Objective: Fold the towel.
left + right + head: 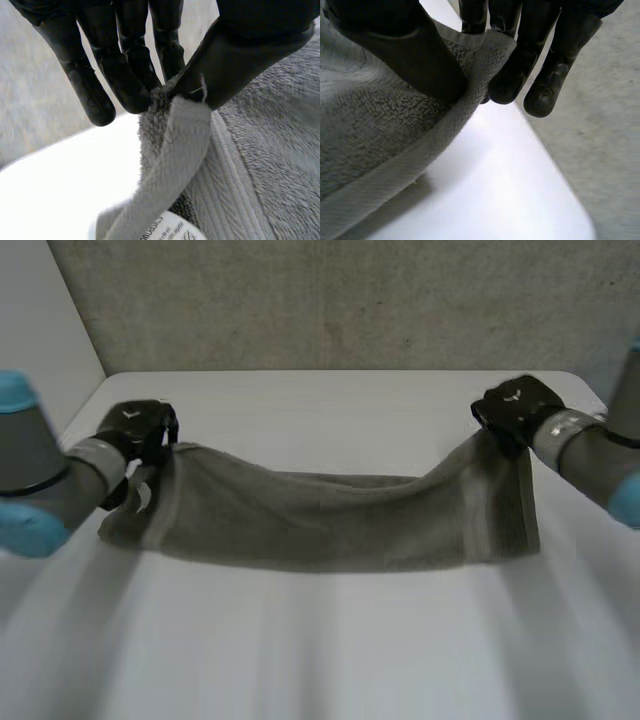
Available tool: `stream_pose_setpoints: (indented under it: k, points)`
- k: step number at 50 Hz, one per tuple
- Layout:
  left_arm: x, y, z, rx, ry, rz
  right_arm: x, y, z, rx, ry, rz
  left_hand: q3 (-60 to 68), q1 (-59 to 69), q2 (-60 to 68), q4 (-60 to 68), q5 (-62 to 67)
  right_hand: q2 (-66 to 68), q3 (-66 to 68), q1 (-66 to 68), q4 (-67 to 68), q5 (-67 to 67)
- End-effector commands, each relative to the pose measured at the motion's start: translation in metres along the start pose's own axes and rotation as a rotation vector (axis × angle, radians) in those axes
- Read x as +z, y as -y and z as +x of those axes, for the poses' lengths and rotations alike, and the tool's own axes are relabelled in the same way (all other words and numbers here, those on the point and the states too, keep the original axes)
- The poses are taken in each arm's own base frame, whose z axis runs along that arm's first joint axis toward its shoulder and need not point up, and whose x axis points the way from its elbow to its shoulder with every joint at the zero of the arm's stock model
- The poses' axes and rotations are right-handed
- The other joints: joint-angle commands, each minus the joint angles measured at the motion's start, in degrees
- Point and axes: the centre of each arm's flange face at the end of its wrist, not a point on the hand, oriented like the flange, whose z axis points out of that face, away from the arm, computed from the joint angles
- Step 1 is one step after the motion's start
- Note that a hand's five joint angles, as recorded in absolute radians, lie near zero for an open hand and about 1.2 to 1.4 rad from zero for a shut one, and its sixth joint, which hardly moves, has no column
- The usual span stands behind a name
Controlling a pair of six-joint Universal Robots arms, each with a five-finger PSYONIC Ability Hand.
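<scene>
Towel (330,515): grey terry, stretched across the white tabletop (320,660). It is raised at both end corners and sags in the middle, with its lower edge resting on the tabletop.
Left robot hand (135,430): at the towel's left corner, pinching the hem between thumb and fingers.
Label (167,230): white, on the towel just below that grip.
Right robot hand (515,408): at the towel's right corner, thumb on the pile and fingers behind the hem, clamped on the cloth.
Wall (330,300): grey, behind the towel.

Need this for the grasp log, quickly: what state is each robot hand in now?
Left robot hand: shut on the towel, pinching a corner.
Right robot hand: shut on the towel, pinching another corner.
</scene>
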Motion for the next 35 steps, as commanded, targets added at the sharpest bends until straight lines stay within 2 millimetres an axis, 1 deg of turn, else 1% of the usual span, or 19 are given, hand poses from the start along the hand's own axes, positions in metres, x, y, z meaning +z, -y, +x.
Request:
stream_pose_setpoints:
  k: [1, 3, 4, 6, 10, 12, 14, 17, 19, 20, 22, 23, 24, 25, 27, 28, 30, 33, 35]
  points:
    - [0.026, 0.098, 0.004, 0.1, 0.13, 0.236, 0.02, 0.065, 0.037, -0.036, -0.29, 0.251, 3.3, 6.7, 5.2, 2.4, 4.5, 4.7, 3.5, 3.6, 3.6, 3.5]
    - [0.018, 0.157, 0.015, 0.063, 0.124, 0.462, 0.004, 0.109, 0.069, 0.025, -0.456, 0.478, 3.3, 6.7, 5.2, 2.4, 4.5, 4.7, 3.5, 3.6, 3.6, 3.5]
    - [0.018, 0.158, 0.015, 0.062, 0.124, 0.463, 0.004, 0.109, 0.069, 0.025, -0.456, 0.479, 3.3, 6.7, 5.2, 2.4, 4.5, 4.7, 3.5, 3.6, 3.6, 3.5]
    - [0.002, 0.203, 0.022, -0.005, 0.103, 0.67, -0.008, 0.126, 0.084, 0.075, -0.541, 0.603, 3.3, 6.7, 5.2, 2.4, 4.5, 4.7, 3.5, 3.6, 3.6, 3.5]
    - [-0.009, 0.226, 0.019, -0.059, 0.1, 0.8, -0.008, 0.124, 0.082, 0.083, -0.538, 0.608, 3.3, 6.7, 5.2, 2.4, 4.5, 4.7, 3.5, 3.6, 3.6, 3.5]
    - [-0.009, 0.226, 0.019, -0.071, 0.093, 0.818, -0.006, 0.119, 0.08, 0.084, -0.527, 0.591, 3.3, 6.7, 5.2, 2.4, 4.5, 4.7, 3.5, 3.6, 3.6, 3.5]
    - [-0.002, 0.205, 0.022, -0.071, 0.081, 0.764, 0.001, 0.104, 0.068, 0.09, -0.479, 0.532, 3.3, 6.7, 5.2, 2.4, 4.5, 4.7, 3.5, 3.6, 3.6, 3.5]
    - [0.001, 0.192, 0.023, -0.074, 0.076, 0.724, 0.004, 0.094, 0.061, 0.092, -0.446, 0.498, 3.3, 6.7, 5.2, 2.4, 4.5, 4.7, 3.5, 3.6, 3.6, 3.5]
    - [0.009, 0.156, 0.025, -0.083, 0.074, 0.619, 0.009, 0.076, 0.045, 0.097, -0.387, 0.446, 3.3, 6.7, 5.2, 2.4, 4.5, 4.7, 3.5, 3.6, 3.6, 3.5]
    - [0.009, 0.156, 0.025, -0.083, 0.074, 0.618, 0.009, 0.076, 0.045, 0.097, -0.386, 0.446, 3.3, 6.7, 5.2, 2.4, 4.5, 4.7, 3.5, 3.6, 3.6, 3.5]
    - [0.013, 0.117, 0.026, -0.094, 0.075, 0.501, 0.011, 0.054, 0.033, 0.106, -0.324, 0.392, 3.3, 6.7, 5.2, 2.4, 4.5, 4.7, 3.5, 3.6, 3.6, 3.5]
    - [0.013, 0.117, 0.026, -0.094, 0.075, 0.5, 0.011, 0.054, 0.033, 0.106, -0.323, 0.392, 3.3, 6.7, 5.2, 2.4, 4.5, 4.7, 3.5, 3.6, 3.6, 3.5]
    - [0.014, 0.096, 0.025, -0.099, 0.073, 0.439, 0.012, 0.042, 0.028, 0.111, -0.291, 0.363, 3.3, 6.7, 5.2, 2.4, 4.5, 4.7, 3.5, 3.6, 3.6, 3.5]
    - [0.014, 0.095, 0.025, -0.099, 0.073, 0.439, 0.012, 0.03, 0.022, 0.115, -0.254, 0.339, 3.3, 6.7, 5.2, 2.4, 4.5, 4.7, 3.5, 3.6, 3.6, 3.5]
    - [0.013, 0.057, 0.032, -0.103, 0.037, 0.343, 0.011, 0.022, 0.013, 0.116, -0.209, 0.324, 3.3, 6.7, 5.2, 2.4, 4.5, 4.7, 3.5, 3.6, 3.6, 3.5]
    - [0.013, 0.057, 0.032, -0.103, 0.036, 0.342, 0.011, 0.022, 0.013, 0.116, -0.208, 0.324, 3.3, 6.7, 5.2, 2.4, 4.5, 4.7, 3.5, 3.6, 3.6, 3.5]
    - [0.006, 0.027, 0.033, -0.107, 0.011, 0.27, 0.006, 0.007, -0.007, 0.12, -0.099, 0.298, 3.3, 6.7, 5.2, 2.4, 4.5, 4.7, 3.5, 3.6, 3.6, 3.5]
    - [0.002, 0.016, 0.029, -0.11, 0.013, 0.244, -0.006, -0.005, -0.02, 0.133, -0.005, 0.246, 3.3, 6.7, 5.2, 2.4, 4.5, 4.7, 3.5, 3.6, 3.6, 3.5]
    - [-0.013, 0.014, 0.02, -0.106, 0.022, 0.228, -0.013, -0.009, -0.021, 0.144, 0.02, 0.217, 3.3, 6.7, 5.2, 2.4, 4.5, 4.7, 3.5, 3.6, 3.6, 3.5]
